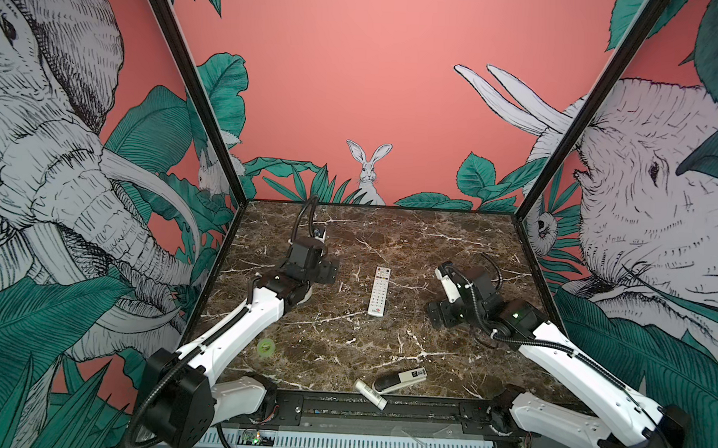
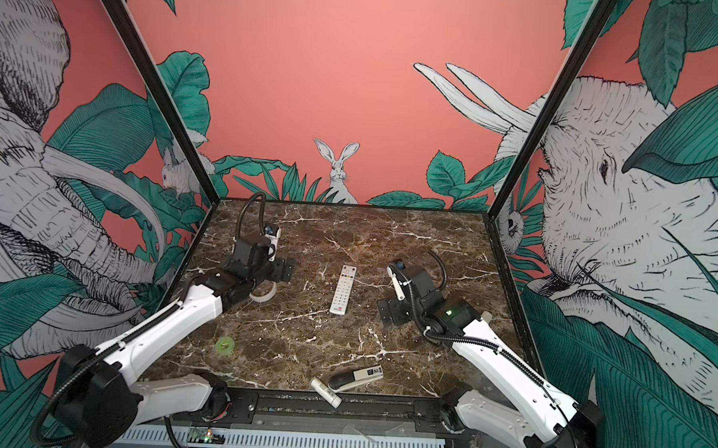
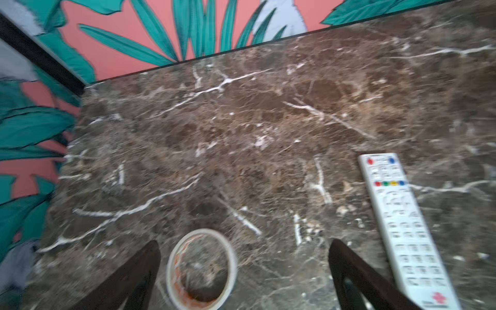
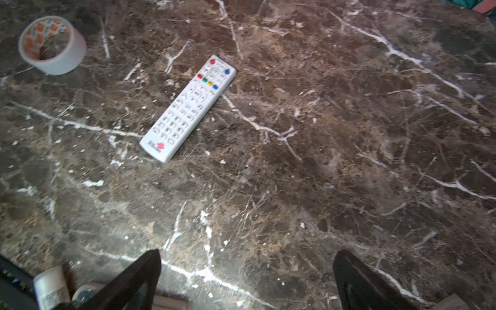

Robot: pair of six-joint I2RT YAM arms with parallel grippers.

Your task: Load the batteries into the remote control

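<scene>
Showing, in both top views, a long slim white plastic remote control (image 1: 378, 292) lying button side up at the middle of a brown veined marble tabletop (image 1: 410, 244). Finding no small orange cylindrical batteries anywhere.

Looking from the left wrist: left gripper (image 3: 245, 244) hanging with jaws wide apart, holding nothing, near a white tape roll (image 3: 201, 268), remote lying nearby.

Looking from the right wrist: right gripper (image 4: 248, 252) hanging with jaws apart and empty, remote lying well ahead.

Risking, judging from this: hunting for cells hidden from sight; sliding the smooth remote while flipping it to reach its back; knocking the tape roll.
</scene>
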